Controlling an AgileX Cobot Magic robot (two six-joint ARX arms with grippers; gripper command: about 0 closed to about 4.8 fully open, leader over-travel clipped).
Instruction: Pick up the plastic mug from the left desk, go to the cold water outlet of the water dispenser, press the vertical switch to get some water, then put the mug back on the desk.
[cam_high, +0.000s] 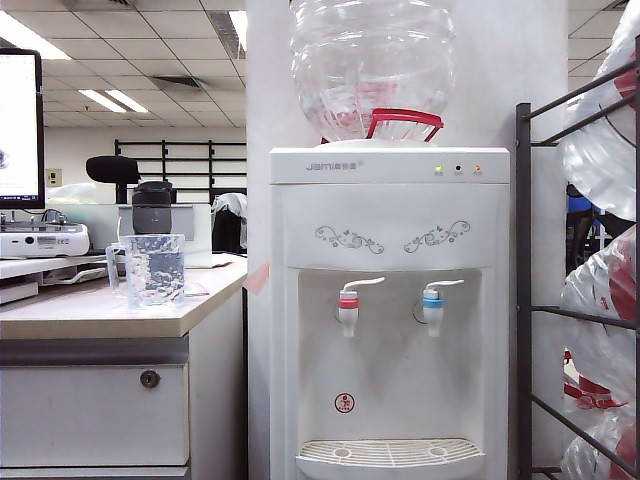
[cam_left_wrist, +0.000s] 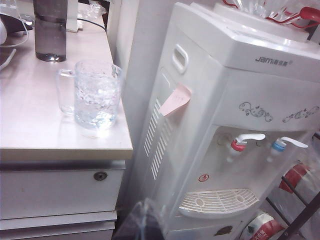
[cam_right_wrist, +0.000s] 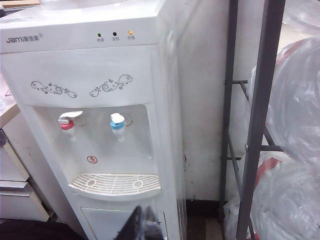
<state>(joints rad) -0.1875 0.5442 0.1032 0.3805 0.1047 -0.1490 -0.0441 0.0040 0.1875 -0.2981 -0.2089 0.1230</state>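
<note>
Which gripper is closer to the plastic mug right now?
Left. The left gripper is in front of the desk edge, on the plastic mug's side. The right gripper sits before the water dispenser, farther off.

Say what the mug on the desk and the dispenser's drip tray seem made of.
Plastic mug: clear plastic by its look, glossy; crinkled facets glint and the desk shows through. Drip tray: apparently moulded white plastic, matte, with thin slots. Neither gripper touches them.

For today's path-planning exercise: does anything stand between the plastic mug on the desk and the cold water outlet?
The red hot water tap does. The plastic mug stands near the desk's right edge; the rest of the space across to the cold water outlet looks open. The grey bottle stands behind the mug.
</note>
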